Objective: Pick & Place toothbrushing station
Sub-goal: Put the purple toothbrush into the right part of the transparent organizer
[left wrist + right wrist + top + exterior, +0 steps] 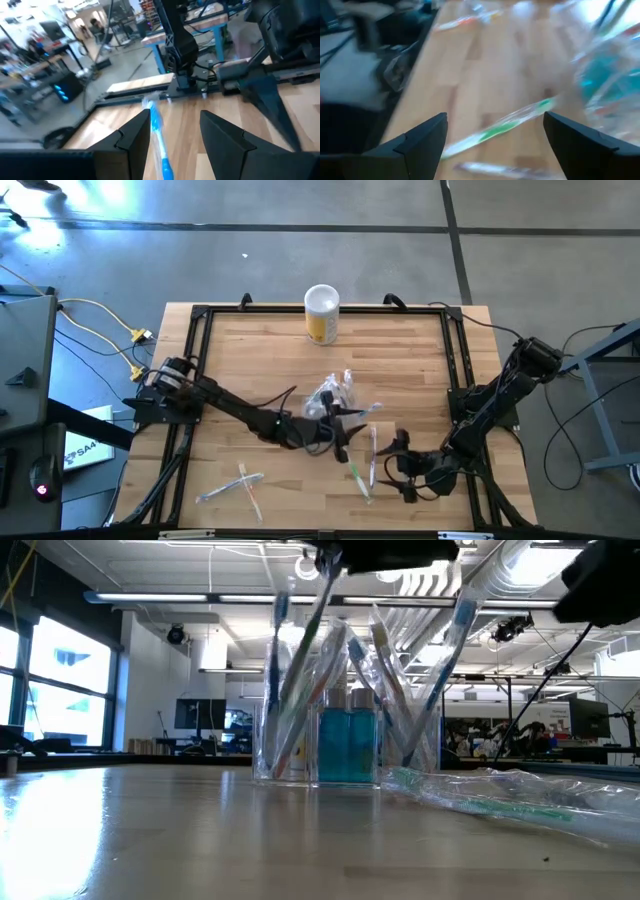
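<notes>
The left claw is above the middle of the wooden desk, partly open around a blue-handled toothbrush (whether its fingers press the handle is unclear). The clear holder stands just beside it, upright, with toothbrushes and teal tubes inside. The right claw is wide open and empty, near a green toothbrush lying flat.
</notes>
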Controlling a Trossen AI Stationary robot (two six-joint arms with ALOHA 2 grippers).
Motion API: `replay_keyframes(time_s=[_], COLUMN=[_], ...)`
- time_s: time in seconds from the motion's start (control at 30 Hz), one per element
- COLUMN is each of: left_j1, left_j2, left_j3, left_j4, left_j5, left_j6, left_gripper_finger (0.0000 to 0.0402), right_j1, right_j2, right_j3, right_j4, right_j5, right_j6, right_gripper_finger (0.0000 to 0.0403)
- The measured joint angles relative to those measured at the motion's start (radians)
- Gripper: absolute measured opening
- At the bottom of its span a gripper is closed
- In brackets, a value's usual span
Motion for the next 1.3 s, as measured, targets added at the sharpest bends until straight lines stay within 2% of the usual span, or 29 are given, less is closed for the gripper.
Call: replay_keyframes(time_s=[0.1,0.23,0.37,0.63,0.7,0.9,1.3], left_j1=[-0.029,-0.047,-0.047,0.000,0.014,0.029,0.027], left_j2=[-0.002,-0.002,-0.003,-0.003,-0.003,-0.003,-0.003], left_j3=[0.050,0.110,0.159,0.171,0.171,0.171,0.171], left_j4=[-0.068,-0.184,-0.243,-0.410,-0.435,-0.424,-0.372], left_j5=[-0.058,-0.104,-0.121,-0.124,-0.103,0.049,0.067], left_j6=[0.055,0.070,0.063,-0.103,-0.146,-0.193,-0.183], left_gripper_finger=[0.0166,0.0166,0.0166,0.0166,0.0166,0.0166,0.0166], right_j1=[0.000,0.000,0.000,0.000,0.000,0.000,0.000], right_j2=[0.000,0.000,0.000,0.000,0.000,0.000,0.000], right_j3=[0.000,0.000,0.000,0.000,0.000,0.000,0.000], right_j4=[0.002,0.014,0.023,0.023,0.023,0.023,0.022], right_j5=[-0.113,-0.183,-0.187,-0.186,-0.187,-0.187,-0.187], right_j6=[0.002,0.021,0.050,0.050,0.050,0.050,0.050], right_gripper_finger=[0.0322,0.0322,0.0322,0.0322,0.0322,0.0322,0.0322])
